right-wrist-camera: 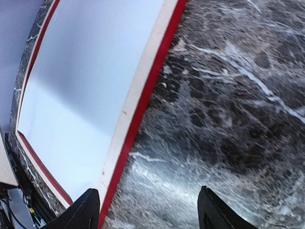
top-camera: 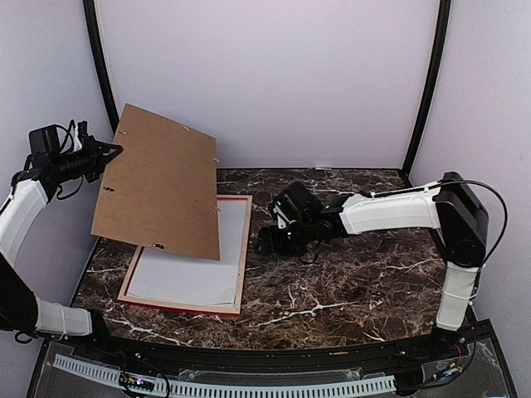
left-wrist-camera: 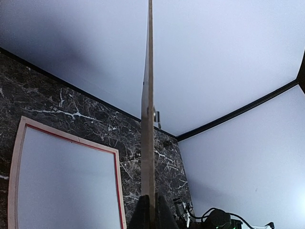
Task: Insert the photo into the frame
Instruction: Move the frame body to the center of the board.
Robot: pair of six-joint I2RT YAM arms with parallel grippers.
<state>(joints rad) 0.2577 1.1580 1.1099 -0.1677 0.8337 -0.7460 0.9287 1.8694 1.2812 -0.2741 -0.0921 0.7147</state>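
The frame (top-camera: 178,305) lies flat on the left of the table, its pale back up and a red edge showing (right-wrist-camera: 143,90) (left-wrist-camera: 71,137). A white sheet (top-camera: 191,265) fills it; the photo's print is hidden, and I cannot tell whether this sheet is its back. My left gripper (top-camera: 106,152) is shut on the left edge of a brown backing board (top-camera: 162,182), held tilted in the air over the frame's far half. The left wrist view shows the board edge-on (left-wrist-camera: 148,119) between the closed fingers. My right gripper (top-camera: 267,240) hangs open low over bare marble just right of the frame's right rail, holding nothing (right-wrist-camera: 147,191).
The dark marble table (top-camera: 357,282) stretches right of the frame. White walls and two black corner posts (top-camera: 427,91) close in the back. The right arm (top-camera: 390,211) reaches in from the right side. Cables and a black rail run along the near edge (top-camera: 249,365).
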